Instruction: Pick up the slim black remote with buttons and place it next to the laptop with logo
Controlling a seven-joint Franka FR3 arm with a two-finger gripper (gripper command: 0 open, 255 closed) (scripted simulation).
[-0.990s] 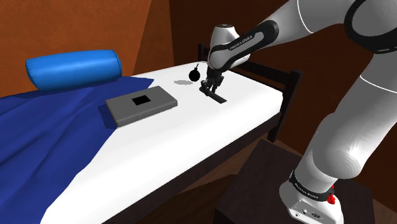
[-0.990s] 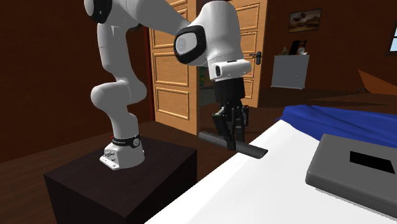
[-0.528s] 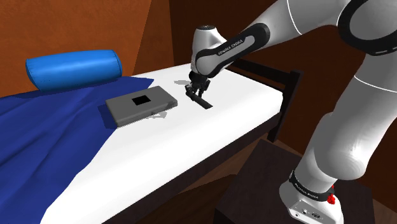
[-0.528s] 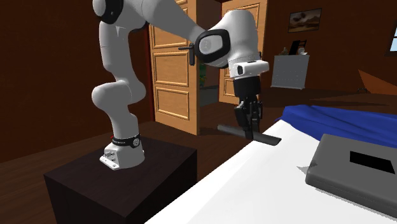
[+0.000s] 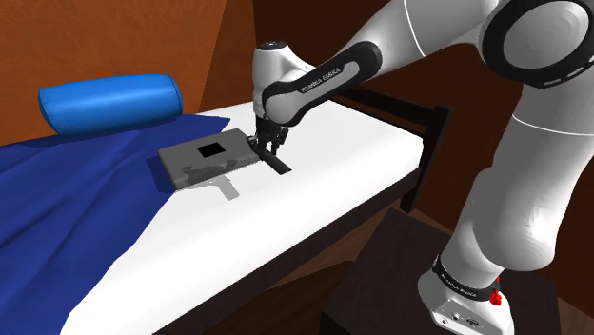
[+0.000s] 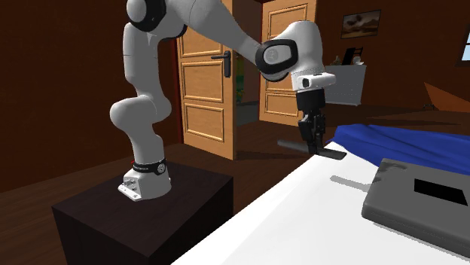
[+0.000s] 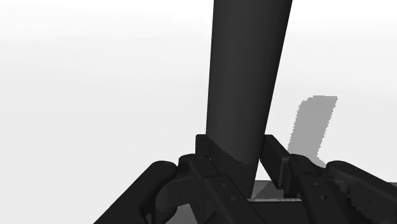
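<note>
Remote [image 7: 245,83], slim and black, sits pinched across its narrow width by the black gripper [image 7: 236,159], whose two fingers [image 7: 205,151] press on it from either side. Most of its length juts out past the fingertips. I cannot make out any buttons on the face turned to the wrist camera.

In the shoulder view the gripper [image 5: 267,145] hangs just beside the grey laptop [image 5: 209,155], on the laptop's side towards the stand. The remote [image 5: 277,165] is held about level in it, clear of the white sheet [image 5: 371,157]. A grey shadow falls on the sheet beside the laptop and across its near corner, so the remote appears to be in the air and not resting on anything. The black rectangle on the laptop's lid is presumably the logo. Beyond the laptop lie a blue blanket [image 5: 67,190] and a blue bolster [image 5: 109,103].

Judging by this, the pick is done and the carry is near its end. The next move calls for a short descent onto the bare sheet beside the laptop, without touching its edge. The remote should be kept level until the fingers part, because if it were tilted, one end would touch first and it could tip or slide.
</note>
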